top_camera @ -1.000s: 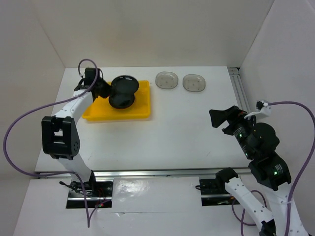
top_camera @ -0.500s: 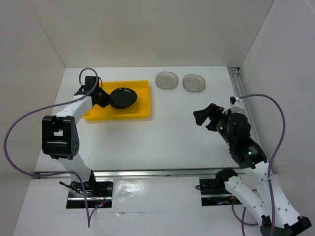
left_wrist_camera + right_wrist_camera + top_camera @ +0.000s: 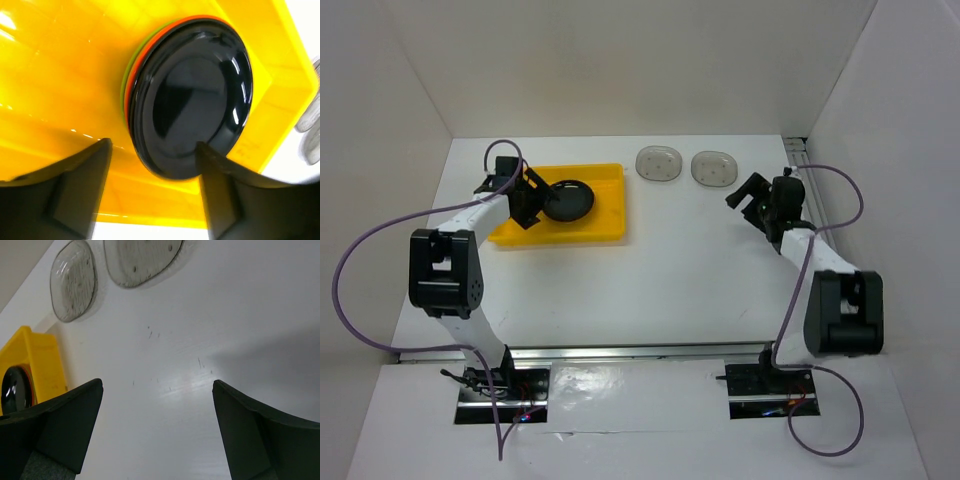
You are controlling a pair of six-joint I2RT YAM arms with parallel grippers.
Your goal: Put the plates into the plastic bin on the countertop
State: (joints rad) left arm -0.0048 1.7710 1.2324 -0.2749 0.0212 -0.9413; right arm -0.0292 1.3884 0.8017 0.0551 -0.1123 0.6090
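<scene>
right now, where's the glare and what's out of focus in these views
Left wrist: bright streaks glint on the black plate, and the end effector fingers are blurred. Right wrist: fingers soft and dark, countertop sharp. Top external: glare on the glossy near ledge.

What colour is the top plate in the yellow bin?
The top plate is glossy black; the left wrist view shows it best.
</scene>
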